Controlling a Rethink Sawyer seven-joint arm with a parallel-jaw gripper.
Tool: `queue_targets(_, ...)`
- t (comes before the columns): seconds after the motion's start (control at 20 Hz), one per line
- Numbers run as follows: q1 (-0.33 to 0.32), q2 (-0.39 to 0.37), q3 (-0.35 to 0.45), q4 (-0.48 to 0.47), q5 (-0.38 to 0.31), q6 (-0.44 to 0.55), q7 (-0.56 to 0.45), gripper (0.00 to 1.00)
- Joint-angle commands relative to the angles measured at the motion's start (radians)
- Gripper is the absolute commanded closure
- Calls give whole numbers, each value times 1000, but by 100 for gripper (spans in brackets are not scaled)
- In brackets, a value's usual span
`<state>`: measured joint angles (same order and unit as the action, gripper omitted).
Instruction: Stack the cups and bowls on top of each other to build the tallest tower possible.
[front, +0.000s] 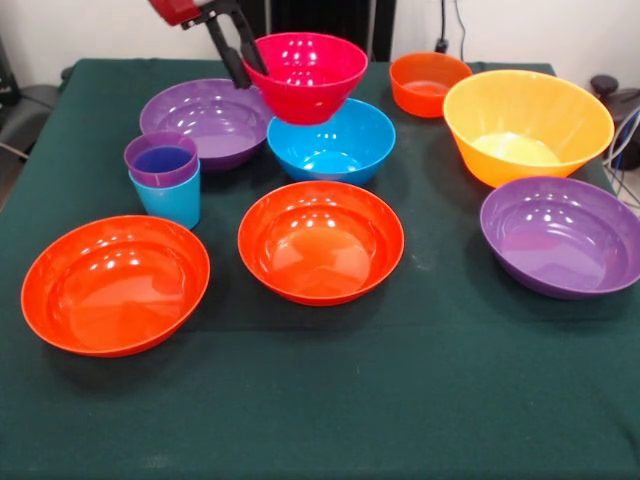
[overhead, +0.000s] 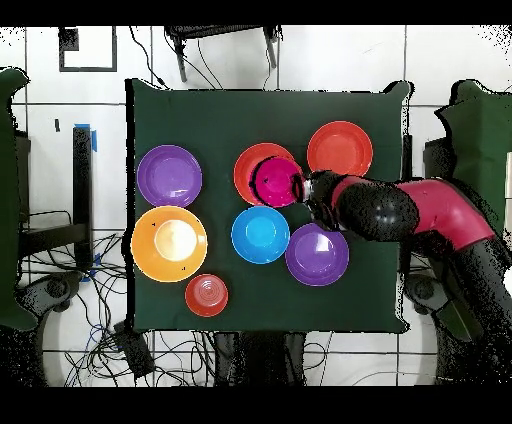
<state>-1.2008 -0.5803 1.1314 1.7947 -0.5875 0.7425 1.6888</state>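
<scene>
My gripper (front: 252, 72) is shut on the left rim of the small pink bowl (front: 308, 78), one finger inside and one outside, holding it in the air. From overhead the pink bowl (overhead: 275, 182) hangs over an orange-red bowl (overhead: 250, 165), with the gripper (overhead: 303, 188) at its edge. The purple cup (front: 161, 160) sits nested in the light blue cup (front: 170, 200), upright at the left; the arm hides both from overhead. Two wide orange-red bowls (front: 115, 285) (front: 320, 242) lie in front.
A wide purple bowl (front: 205, 122) lies behind the cups, another (front: 560, 235) at the right. The large yellow-orange bowl (front: 527, 125) and the small orange bowl (front: 428, 83) stand at the back right. Green cloth (front: 420, 400) covers the table.
</scene>
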Motion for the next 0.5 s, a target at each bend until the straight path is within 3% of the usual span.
queue_targets(0.05, 59, 71, -13, -174, -16, 206, -414, 100)
queue_targets(0.5, 78, 110, -21, -293, -9, 341, -554, 100)
